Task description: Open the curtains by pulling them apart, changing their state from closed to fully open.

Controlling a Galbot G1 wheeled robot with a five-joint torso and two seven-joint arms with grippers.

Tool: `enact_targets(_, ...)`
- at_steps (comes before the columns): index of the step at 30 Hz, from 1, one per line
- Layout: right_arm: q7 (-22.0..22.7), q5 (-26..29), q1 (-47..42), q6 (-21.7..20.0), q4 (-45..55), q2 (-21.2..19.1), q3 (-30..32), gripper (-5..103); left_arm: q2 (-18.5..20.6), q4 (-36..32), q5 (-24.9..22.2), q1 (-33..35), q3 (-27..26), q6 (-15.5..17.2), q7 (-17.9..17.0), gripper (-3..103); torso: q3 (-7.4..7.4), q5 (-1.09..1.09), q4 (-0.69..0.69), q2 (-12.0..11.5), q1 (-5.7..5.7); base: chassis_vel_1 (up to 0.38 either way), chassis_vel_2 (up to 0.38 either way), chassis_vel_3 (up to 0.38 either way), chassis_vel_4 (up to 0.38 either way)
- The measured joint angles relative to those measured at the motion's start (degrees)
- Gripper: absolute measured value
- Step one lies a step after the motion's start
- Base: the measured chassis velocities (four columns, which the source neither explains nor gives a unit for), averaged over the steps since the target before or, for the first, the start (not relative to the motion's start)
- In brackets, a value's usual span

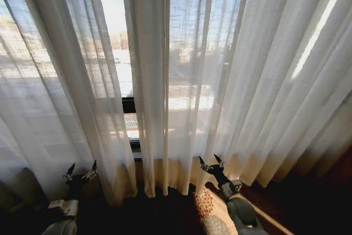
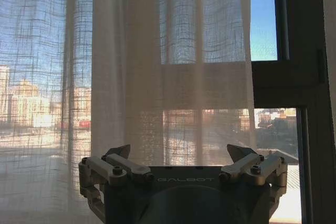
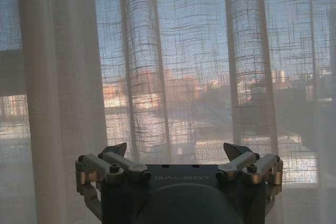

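With the curtains [image 1: 181,81] hanging nearly closed across the window, the released left gripper [image 1: 80,171] and right gripper [image 1: 212,162] should each pinch a thick pleat near the narrow gap, then sweep outward

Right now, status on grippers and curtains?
Left gripper open, low by the left panel. Right gripper open, facing the right panel. Curtains only narrowly parted, window showing. Nothing blocking.

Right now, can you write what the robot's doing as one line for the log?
curtains: small gap, mostly closed | left end effector: open, low by left panel, holding nothing | right end effector: open, low by right panel, holding nothing
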Motion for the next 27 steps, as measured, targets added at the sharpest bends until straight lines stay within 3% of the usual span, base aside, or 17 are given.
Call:
enact_targets(7, 0.37, -0.19, 0.67, 0.51, -0.38, -0.07, -0.13, 100, 0.0, 0.0, 0.0, -0.03, 0.01, 0.0, 0.0, 100, 0.03, -0.04, -0.01, -0.03, 0.09, -0.271, 0.24, 0.22, -0.245)
enact_targets(21, -0.45, -1.33, 2.54, 2.22, -2.73, -1.44, -3.68, 100, 0.0, 0.0, 0.0, 0.02, 0.0, 0.0, 0.01, 100, -0.02, -0.03, 0.0, 0.04, -0.07, 0.015, -0.024, -0.02, 0.02)
enact_targets(27, 2.57, -2.08, 7.47, 2.69, -7.06, 0.04, -6.94, 100, 0.0, 0.0, 0.0, 0.0, 0.0, 0.0, 0.0, 100, 0.01, -0.03, 0.01, -0.02, 0.02, 0.0, 0.0, 0.0, 0.0)
